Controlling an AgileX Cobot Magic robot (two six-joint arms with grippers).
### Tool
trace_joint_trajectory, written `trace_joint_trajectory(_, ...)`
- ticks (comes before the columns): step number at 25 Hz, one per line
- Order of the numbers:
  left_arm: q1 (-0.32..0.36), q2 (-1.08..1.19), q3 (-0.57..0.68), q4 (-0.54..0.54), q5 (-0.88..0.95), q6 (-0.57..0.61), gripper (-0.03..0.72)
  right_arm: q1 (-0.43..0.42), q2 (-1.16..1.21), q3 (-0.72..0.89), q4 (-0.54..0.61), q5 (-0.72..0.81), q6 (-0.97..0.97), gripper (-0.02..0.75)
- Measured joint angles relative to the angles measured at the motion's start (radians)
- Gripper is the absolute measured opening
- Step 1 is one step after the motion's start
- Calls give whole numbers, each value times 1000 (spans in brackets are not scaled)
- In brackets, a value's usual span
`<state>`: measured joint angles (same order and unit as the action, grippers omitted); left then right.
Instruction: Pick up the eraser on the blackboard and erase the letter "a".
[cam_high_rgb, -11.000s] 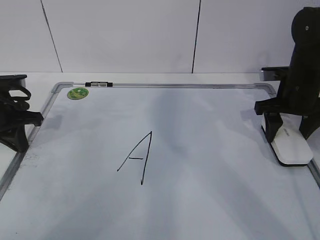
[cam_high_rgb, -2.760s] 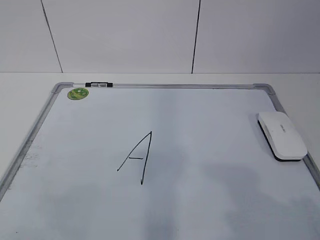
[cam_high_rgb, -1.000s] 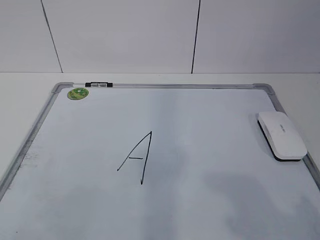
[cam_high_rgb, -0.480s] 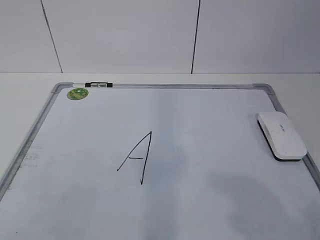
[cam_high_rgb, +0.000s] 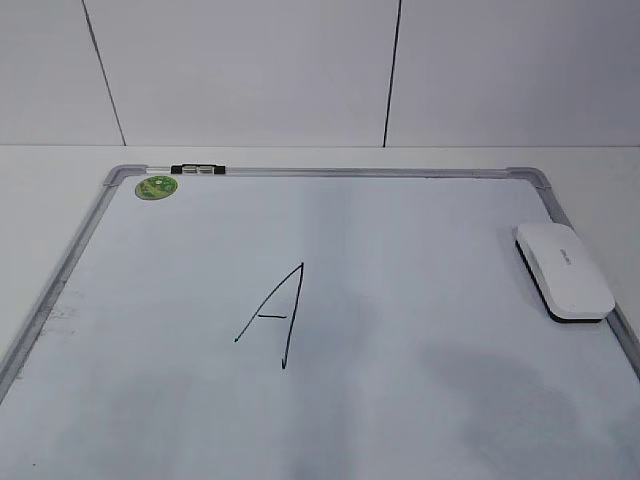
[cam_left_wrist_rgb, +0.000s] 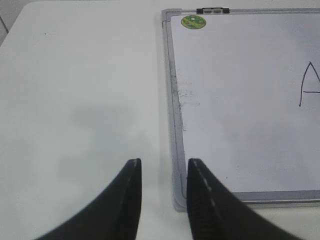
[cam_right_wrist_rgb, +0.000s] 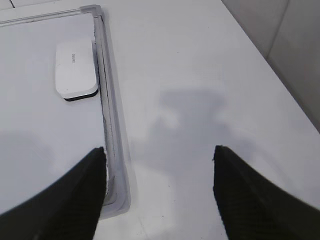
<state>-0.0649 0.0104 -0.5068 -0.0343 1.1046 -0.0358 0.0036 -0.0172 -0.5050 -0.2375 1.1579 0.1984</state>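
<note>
On the white counter (cam_high_rgb: 40, 190), exterior view: the blackboard (cam_high_rgb: 330, 172) lies flat, a white dry-erase surface in a grey frame with rounded corners. Behind it, a pale wall (cam_high_rgb: 250, 70) with two dark vertical seams. A green sticker (cam_high_rgb: 156, 186) sits in the far-left corner, with a small black-and-clear clip (cam_high_rgb: 198, 169) on the top rail just beside it. A large capital "A" (cam_high_rgb: 272, 315) in black marker sits mid-board; no small "a" is visible on the board. The eraser (cam_high_rgb: 564, 270) lies white side up at the right edge, touching or just inside the frame, black felt showing underneath. Faint grey shadows fall on the lower board. No arms are in this view.

Left wrist view: the left hand (cam_left_wrist_rgb: 162, 167) hangs over bare counter at the board's near-left corner, fingers a narrow gap apart, nothing between them. Smudge marks run along the left frame rail. Sticker, clip and part of the "A" are visible.

Right wrist view: the right hand (cam_right_wrist_rgb: 160, 155) has its fingers wide apart and empty, straddling the board's near-right corner and the counter beside it. The eraser lies well ahead, against the right rail. A tiled wall is visible at the upper right.
</note>
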Motion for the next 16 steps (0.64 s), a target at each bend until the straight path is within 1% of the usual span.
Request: trace_joint_trajectory(16, 0, 0, 0, 0, 0, 0, 235, 0, 0, 0, -2, 0, -2, 540)
